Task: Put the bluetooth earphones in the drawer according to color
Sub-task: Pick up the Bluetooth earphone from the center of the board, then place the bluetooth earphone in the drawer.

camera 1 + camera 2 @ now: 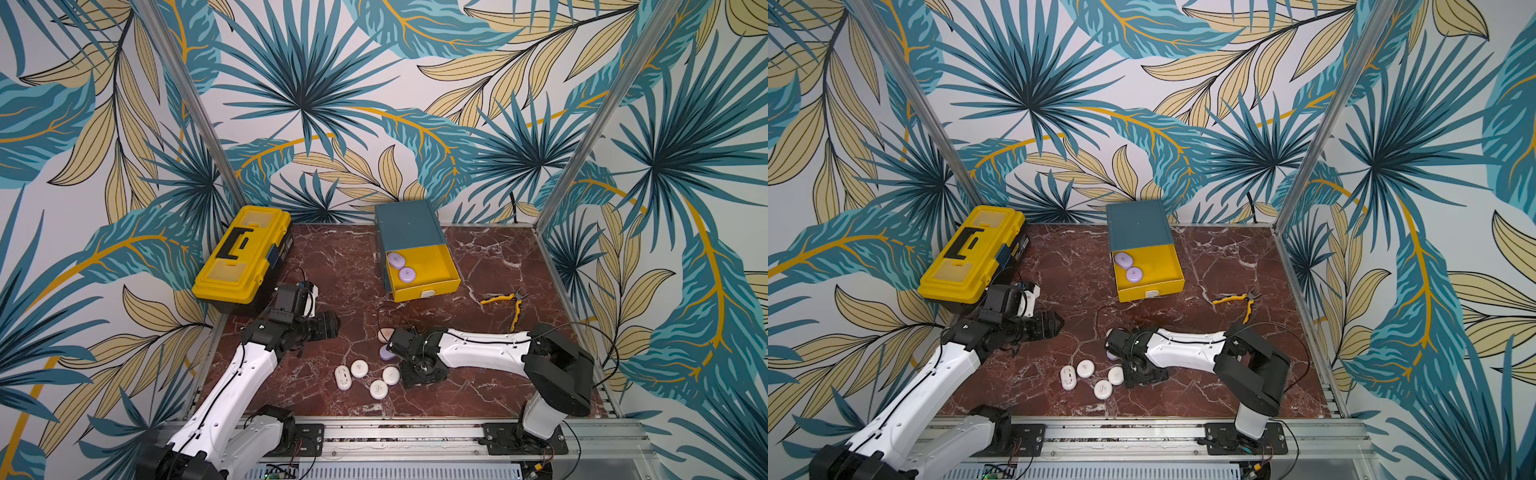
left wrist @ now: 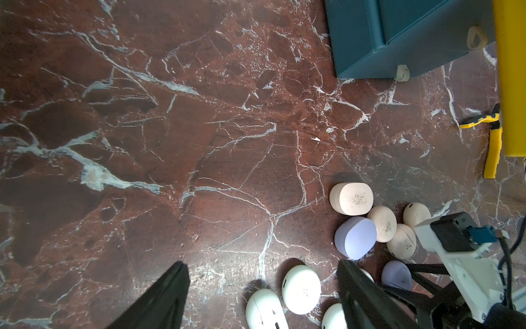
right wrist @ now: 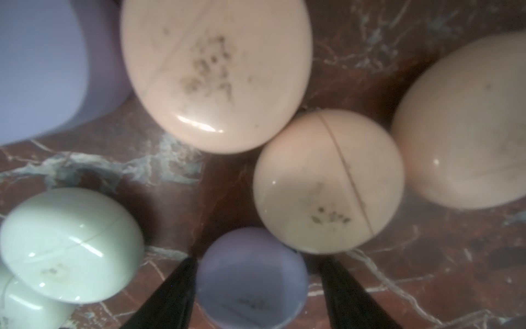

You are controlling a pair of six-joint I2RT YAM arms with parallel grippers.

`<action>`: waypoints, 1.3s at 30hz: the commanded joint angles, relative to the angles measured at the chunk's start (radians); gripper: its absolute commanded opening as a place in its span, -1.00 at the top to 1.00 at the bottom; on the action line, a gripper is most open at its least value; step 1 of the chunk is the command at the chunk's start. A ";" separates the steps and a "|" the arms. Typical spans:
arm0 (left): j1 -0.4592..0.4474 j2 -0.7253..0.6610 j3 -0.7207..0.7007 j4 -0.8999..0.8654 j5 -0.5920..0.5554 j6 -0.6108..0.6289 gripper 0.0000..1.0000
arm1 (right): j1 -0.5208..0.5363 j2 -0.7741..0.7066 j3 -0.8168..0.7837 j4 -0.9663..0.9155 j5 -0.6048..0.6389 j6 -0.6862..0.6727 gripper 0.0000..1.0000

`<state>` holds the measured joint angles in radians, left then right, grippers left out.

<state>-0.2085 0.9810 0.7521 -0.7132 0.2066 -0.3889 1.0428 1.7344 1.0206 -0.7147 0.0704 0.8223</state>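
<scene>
The drawer cabinet (image 1: 405, 226) is teal, and its yellow top drawer (image 1: 434, 266) is pulled out with two lilac earphone cases (image 1: 396, 260) (image 1: 407, 274) inside. My right gripper (image 3: 257, 263) points down, open, its fingers straddling a lilac case (image 3: 252, 282) on the table, with a gap on one side. Peach cases (image 3: 216, 74) (image 3: 327, 182) and a second lilac case (image 2: 355, 237) crowd around it. Several white cases (image 1: 359, 368) (image 1: 378, 389) lie nearer the front. My left gripper (image 2: 263, 287) hovers open and empty to the left of them.
A yellow-and-black toolbox (image 1: 245, 253) stands at the back left, close behind my left arm. Yellow-handled pliers (image 1: 509, 303) lie at the right, in front of the cabinet. Metal frame posts (image 1: 557, 199) and patterned walls close in the marble table (image 1: 332, 257).
</scene>
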 commanded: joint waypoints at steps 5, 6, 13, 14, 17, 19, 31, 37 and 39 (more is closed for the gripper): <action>0.006 -0.007 -0.023 0.020 0.009 0.016 -0.73 | -0.002 0.059 0.030 -0.010 0.029 -0.032 -0.35; 0.006 -0.006 -0.023 0.021 0.009 0.016 -0.73 | -0.003 0.062 0.032 -0.011 0.031 -0.031 -0.33; 0.006 -0.006 -0.024 0.020 0.007 0.016 -0.73 | -0.002 0.052 0.035 -0.023 0.047 -0.031 -0.15; 0.006 -0.006 -0.025 0.021 0.010 0.016 -0.73 | -0.001 0.042 0.033 -0.031 0.051 -0.031 -0.12; 0.006 -0.008 -0.024 0.020 0.010 0.016 -0.73 | 0.007 -0.006 0.030 -0.065 0.054 -0.033 -0.05; 0.006 -0.010 -0.024 0.017 0.010 0.016 -0.73 | 0.018 -0.056 0.027 -0.093 0.058 -0.036 -0.03; 0.006 -0.006 -0.024 0.021 0.010 0.016 -0.73 | 0.054 -0.415 0.083 -0.343 0.065 -0.074 0.00; 0.006 -0.002 -0.023 0.024 0.013 0.016 -0.73 | 0.053 -0.537 0.301 -0.501 0.185 -0.146 -0.02; 0.006 -0.001 -0.022 0.024 0.013 0.016 -0.73 | 0.050 -0.512 0.399 -0.547 0.229 -0.167 -0.02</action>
<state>-0.2085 0.9810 0.7521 -0.7124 0.2085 -0.3889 1.0935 1.2160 1.2724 -1.1286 0.1810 0.7197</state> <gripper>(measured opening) 0.863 0.555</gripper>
